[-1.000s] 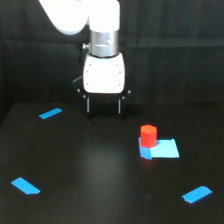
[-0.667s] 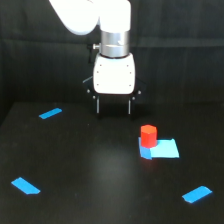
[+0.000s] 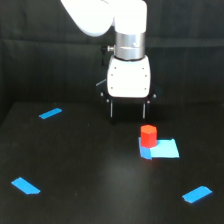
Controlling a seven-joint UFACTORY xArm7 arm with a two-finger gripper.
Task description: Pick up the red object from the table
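Observation:
The red object (image 3: 148,135) is a short red-orange cylinder standing upright on the left part of a light-blue square patch (image 3: 161,148) on the black table (image 3: 90,170). My gripper (image 3: 128,111) hangs from a white arm above and slightly left of the cylinder. Its two dark fingers (image 3: 110,107) point down, spread apart, with nothing between them. The fingertips are behind and to the left of the cylinder and do not touch it.
Blue tape strips lie on the table at the left back (image 3: 50,113), left front (image 3: 26,185) and right front (image 3: 197,193). A black curtain (image 3: 40,50) hangs behind the table.
The arm and gripper have moved toward the exterior view's right and nearer the camera, closer to the red cylinder. The cylinder has not moved.

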